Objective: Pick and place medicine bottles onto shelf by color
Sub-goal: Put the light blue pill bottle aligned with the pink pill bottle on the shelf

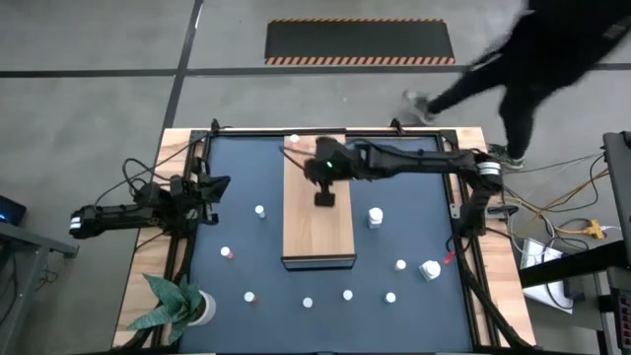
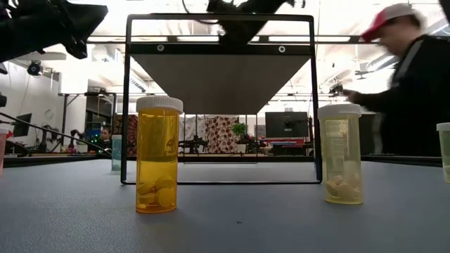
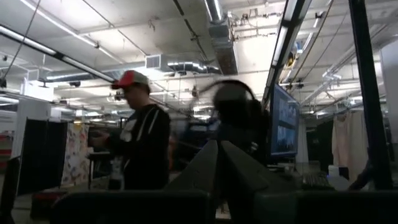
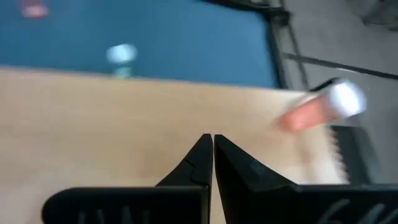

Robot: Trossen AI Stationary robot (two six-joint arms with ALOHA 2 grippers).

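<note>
dark jointed arms [image 1: 414, 158], seemingly black cabling

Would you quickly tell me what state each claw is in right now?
Left claw: closed, holding nothing, parked at the table's left edge.
Right claw: closed, holding nothing, above the shelf.
</note>
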